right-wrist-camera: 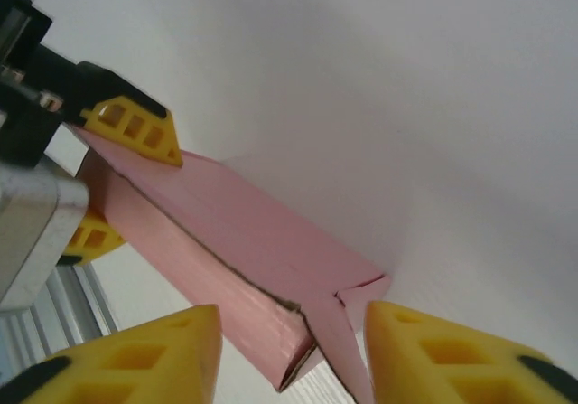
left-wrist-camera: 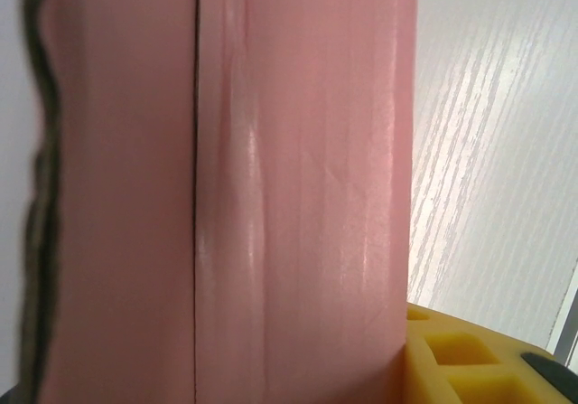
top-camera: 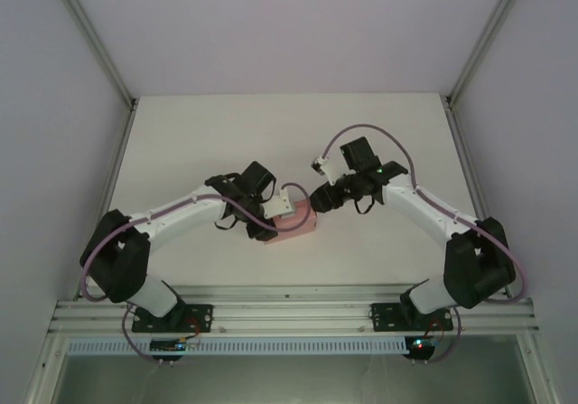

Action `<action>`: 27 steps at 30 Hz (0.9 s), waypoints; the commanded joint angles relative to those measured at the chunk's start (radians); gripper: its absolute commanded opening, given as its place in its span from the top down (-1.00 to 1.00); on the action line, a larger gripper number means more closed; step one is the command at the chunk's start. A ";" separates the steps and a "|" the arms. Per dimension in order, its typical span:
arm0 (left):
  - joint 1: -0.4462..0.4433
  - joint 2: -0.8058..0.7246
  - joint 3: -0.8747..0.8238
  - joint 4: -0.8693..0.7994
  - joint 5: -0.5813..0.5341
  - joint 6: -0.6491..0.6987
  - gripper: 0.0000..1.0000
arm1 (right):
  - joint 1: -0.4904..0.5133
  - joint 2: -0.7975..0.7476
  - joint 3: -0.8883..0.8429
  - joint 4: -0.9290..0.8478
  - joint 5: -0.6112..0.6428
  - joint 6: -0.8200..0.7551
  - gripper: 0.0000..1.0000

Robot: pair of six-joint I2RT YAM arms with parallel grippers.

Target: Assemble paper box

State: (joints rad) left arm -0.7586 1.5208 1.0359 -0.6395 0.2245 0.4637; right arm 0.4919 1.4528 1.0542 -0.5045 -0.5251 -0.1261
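The paper box (top-camera: pixel 296 220) sits between the two arms, over the near middle of the white bench (top-camera: pixel 181 151); whether it rests on the surface I cannot tell. The left hand (top-camera: pixel 274 208) is clamped on the box's left end. From the right wrist, its yellow fingers (right-wrist-camera: pixel 135 128) pinch the pink card from both sides. The right hand (right-wrist-camera: pixel 293 354) is half open and closing, the box's other end between its fingers with a loose flap (right-wrist-camera: pixel 348 350) sticking out. Up close from the left wrist, the card (left-wrist-camera: pixel 298 196) shows a long seam and faint creases.
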 commanded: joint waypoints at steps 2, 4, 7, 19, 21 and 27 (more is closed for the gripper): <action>0.007 0.003 0.013 -0.037 0.026 0.023 0.25 | 0.024 0.019 0.042 -0.059 0.078 -0.045 0.49; 0.009 0.001 0.012 -0.030 0.021 0.020 0.26 | 0.031 0.024 0.055 -0.088 0.096 -0.043 0.66; 0.010 -0.001 0.014 -0.023 0.015 0.013 0.27 | 0.041 0.025 0.066 -0.133 0.128 -0.035 0.90; 0.013 0.027 0.024 0.038 -0.025 -0.036 0.27 | 0.085 0.022 0.030 -0.065 0.149 0.507 1.00; 0.013 0.036 0.031 0.033 -0.030 -0.036 0.28 | 0.113 -0.003 -0.025 0.017 0.196 0.490 1.00; 0.023 0.042 0.037 0.040 -0.031 -0.043 0.28 | 0.119 -0.061 -0.167 0.175 0.255 0.455 1.00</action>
State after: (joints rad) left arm -0.7467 1.5364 1.0466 -0.6319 0.2211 0.4381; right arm 0.5873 1.3830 0.9630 -0.3672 -0.3027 0.3073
